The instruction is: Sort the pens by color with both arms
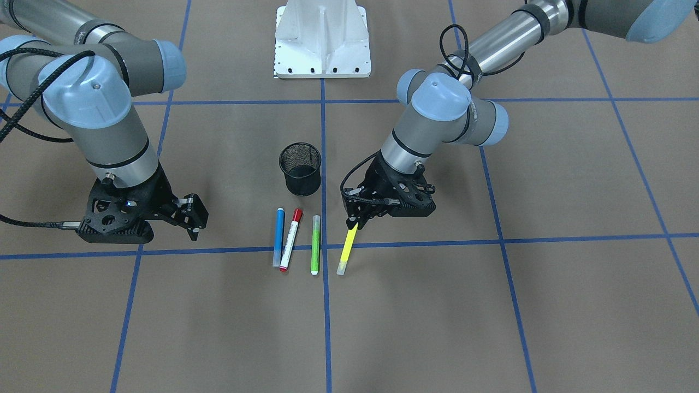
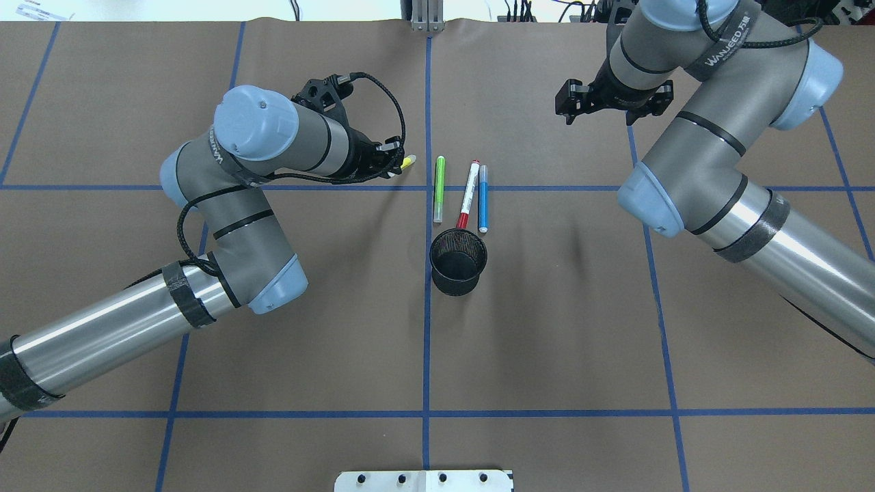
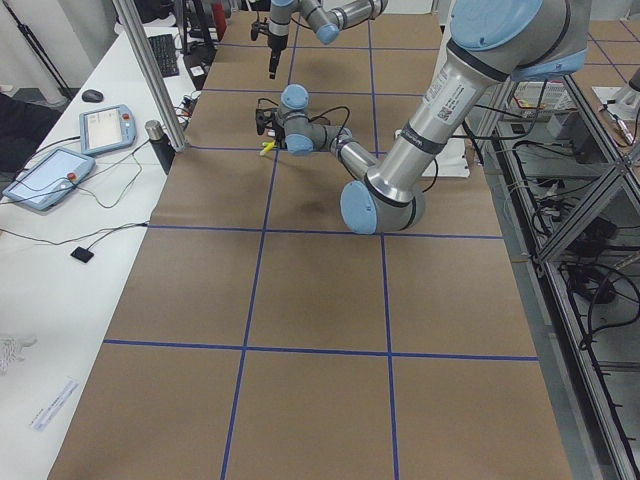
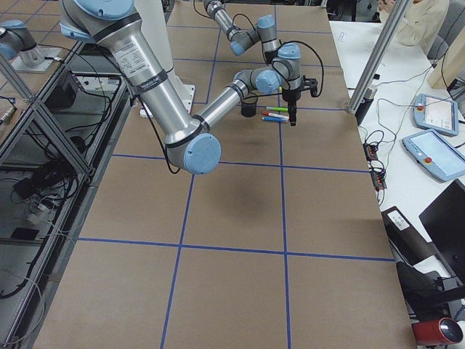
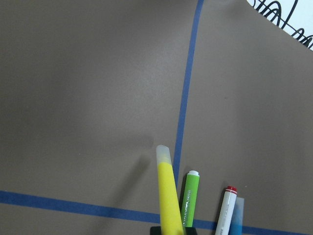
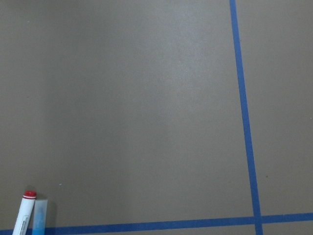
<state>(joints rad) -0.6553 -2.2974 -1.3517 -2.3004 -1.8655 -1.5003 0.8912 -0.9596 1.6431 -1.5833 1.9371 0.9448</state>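
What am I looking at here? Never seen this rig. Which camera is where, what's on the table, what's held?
Two jointed robot arms with two-finger grippers work at a table. Four fixed cameras: one facing the robot, one over its shoulders, one at each table end; two more ride the wrists. A blue pen, a red-capped pen and a green pen lie side by side near a black mesh cup. The left gripper is shut on one end of the yellow pen; the right gripper hangs open, empty.

Front & overhead cams opposed, both steep down; end cams distant; wrist cams close, both sharing red-capped pen (image 5: 225, 211).
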